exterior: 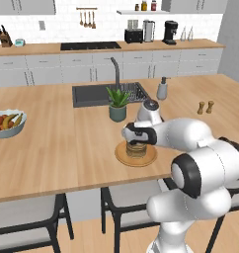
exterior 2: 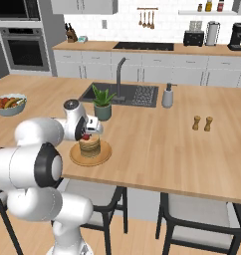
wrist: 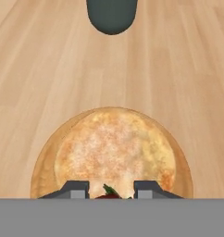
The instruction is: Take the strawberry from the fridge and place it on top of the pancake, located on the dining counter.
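We've got the gripper (exterior 2: 85,135) hanging right over the pancake (exterior 2: 89,144) stack, clenched on the strawberry (exterior 2: 85,136). In the right base view the red berry sits betw the fingers, just above the stack's near-left edge; can't tell if it touches the top pancake. In the hand view the berry (wrist: 109,193) w/ its green leaf shows betw the two fingertips (wrist: 76,190), w/ the pancake (wrist: 115,150) top directly below and the wooden plate (wrist: 40,172) ringing it.

The plate (exterior: 122,156) lies flat on the tabletop (exterior: 67,143) (dining counter), near its front edge, above the stools (exterior: 27,215). Just behind the stack stands the potted plant (exterior: 118,104), and behind that the dark sink (exterior: 92,94) w/ its tap. Soap bottle (exterior: 162,89) is right of the sink; two small shakers (exterior: 206,107) stand close together to the right. White fruit bowl (exterior: 8,122) sits far left on the tabletop. In the left base view our arm's wrist covers the top of the stack (exterior: 136,150).
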### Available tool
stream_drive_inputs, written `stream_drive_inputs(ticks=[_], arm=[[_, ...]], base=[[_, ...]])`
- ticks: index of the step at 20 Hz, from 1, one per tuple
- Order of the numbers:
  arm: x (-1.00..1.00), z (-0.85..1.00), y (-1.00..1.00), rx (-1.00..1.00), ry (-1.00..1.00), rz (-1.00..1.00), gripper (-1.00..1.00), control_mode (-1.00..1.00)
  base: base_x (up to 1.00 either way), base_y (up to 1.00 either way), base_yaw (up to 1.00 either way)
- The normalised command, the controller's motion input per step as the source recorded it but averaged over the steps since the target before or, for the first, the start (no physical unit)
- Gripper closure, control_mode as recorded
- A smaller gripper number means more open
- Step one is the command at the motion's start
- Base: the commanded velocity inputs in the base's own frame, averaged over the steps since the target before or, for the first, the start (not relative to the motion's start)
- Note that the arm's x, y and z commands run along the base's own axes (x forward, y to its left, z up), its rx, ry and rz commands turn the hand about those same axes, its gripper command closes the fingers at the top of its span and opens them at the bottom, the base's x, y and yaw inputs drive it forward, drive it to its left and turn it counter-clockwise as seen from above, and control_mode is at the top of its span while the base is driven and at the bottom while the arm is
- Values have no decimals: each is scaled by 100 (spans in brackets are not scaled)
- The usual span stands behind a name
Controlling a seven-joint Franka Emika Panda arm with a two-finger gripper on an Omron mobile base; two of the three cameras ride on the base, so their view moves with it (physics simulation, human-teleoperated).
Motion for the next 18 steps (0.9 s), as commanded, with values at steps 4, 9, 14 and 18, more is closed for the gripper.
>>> stream_drive_inputs(ticks=[4,9,14,18], arm=[[7,8,0,0,0,0,100,-100],[11,-9,0,0,0,0,100,-100],[15,-19,0,0,0,0,100,-100],[10,-13,0,0,0,0,100,-100]], base=[[0,0,0],[0,0,0],[0,0,0],[0,0,0]])
